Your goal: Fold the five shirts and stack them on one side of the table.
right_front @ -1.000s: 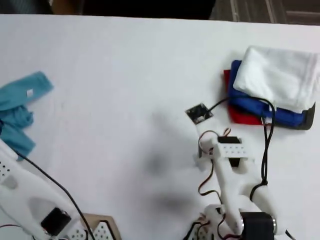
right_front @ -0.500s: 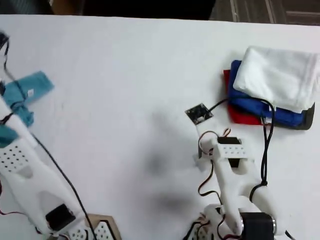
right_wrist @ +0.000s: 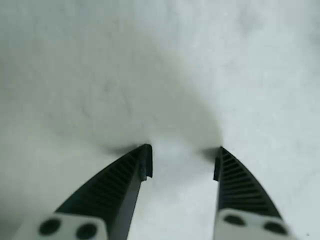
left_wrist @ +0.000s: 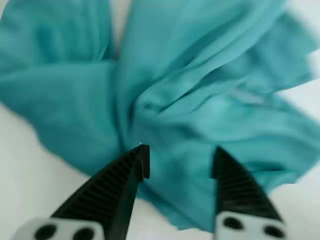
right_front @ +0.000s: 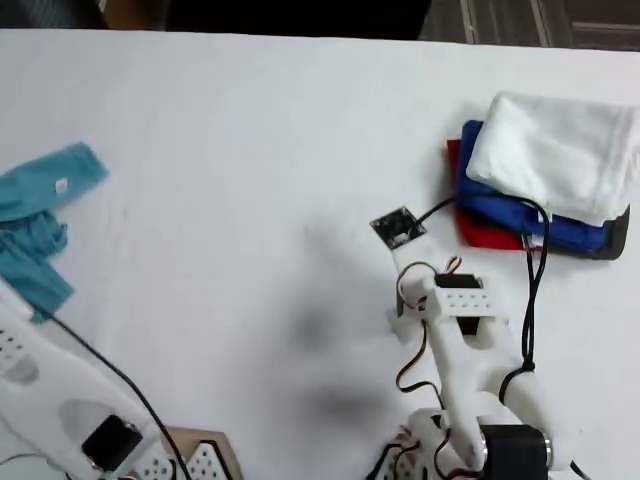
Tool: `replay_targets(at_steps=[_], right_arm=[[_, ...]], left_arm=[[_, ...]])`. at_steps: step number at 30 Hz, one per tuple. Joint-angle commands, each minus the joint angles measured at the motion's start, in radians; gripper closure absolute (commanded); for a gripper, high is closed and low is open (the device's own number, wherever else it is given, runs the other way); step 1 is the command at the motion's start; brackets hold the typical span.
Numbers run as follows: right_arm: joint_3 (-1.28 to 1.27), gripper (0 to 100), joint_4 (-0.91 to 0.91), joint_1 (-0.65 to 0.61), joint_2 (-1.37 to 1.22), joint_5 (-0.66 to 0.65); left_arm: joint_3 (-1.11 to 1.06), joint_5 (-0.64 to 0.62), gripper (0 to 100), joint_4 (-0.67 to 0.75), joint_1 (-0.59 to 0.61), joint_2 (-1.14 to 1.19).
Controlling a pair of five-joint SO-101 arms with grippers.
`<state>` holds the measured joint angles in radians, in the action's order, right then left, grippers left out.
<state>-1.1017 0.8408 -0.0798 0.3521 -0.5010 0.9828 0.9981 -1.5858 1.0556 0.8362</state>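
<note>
A crumpled teal shirt (right_front: 35, 225) lies at the table's left edge. In the left wrist view the teal shirt (left_wrist: 200, 95) spreads in folds just beyond my left gripper (left_wrist: 179, 162), which is open with nothing between its fingers. The left arm (right_front: 50, 400) sits at the near left corner. A stack of folded shirts stands at the right: a white shirt (right_front: 555, 150) on top, a blue shirt (right_front: 500, 208) under it, a red shirt (right_front: 480, 232) below. My right gripper (right_wrist: 181, 162) is open over bare white table, and the right arm (right_front: 465, 340) stands in front of the stack.
The white table (right_front: 250, 160) has wide free room in its middle. A dark item (right_front: 618, 235) peeks from under the stack at the right edge. Cables (right_front: 535, 270) run from the right arm beside the stack. A tan base plate (right_front: 195, 455) sits at the near edge.
The left arm swung out over the teal shirt half a second ago and has pulled back toward the near left corner. The right arm and the stack have not moved.
</note>
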Motion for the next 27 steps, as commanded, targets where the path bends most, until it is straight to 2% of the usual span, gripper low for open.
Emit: replay_targets(at_steps=[1,11,13,16,18,19,27], right_arm=[[0.000,78.6,-0.025,-0.010,0.013,-0.003],[-0.002,78.6,-0.025,-0.033,0.013,-0.005],[-0.002,78.6,-0.025,-0.033,0.013,-0.003],[-0.002,78.6,-0.025,-0.033,0.013,-0.003],[-0.002,78.6,-0.025,-0.033,0.013,-0.003],[-0.002,78.6,-0.025,-0.033,0.013,-0.002],[-0.002,78.6,-0.025,-0.031,0.013,-0.002]], left_arm=[[-0.013,0.017,69,0.086,0.044,0.005],[-0.013,0.011,70,0.072,-0.044,0.152],[-0.012,0.011,79,0.015,-0.078,0.161],[0.013,0.006,100,-0.106,-0.147,0.129],[0.054,-0.023,96,-0.187,-0.204,0.098],[0.071,-0.048,98,-0.201,-0.233,0.078],[0.090,-0.258,98,-0.203,-0.471,-0.186]])
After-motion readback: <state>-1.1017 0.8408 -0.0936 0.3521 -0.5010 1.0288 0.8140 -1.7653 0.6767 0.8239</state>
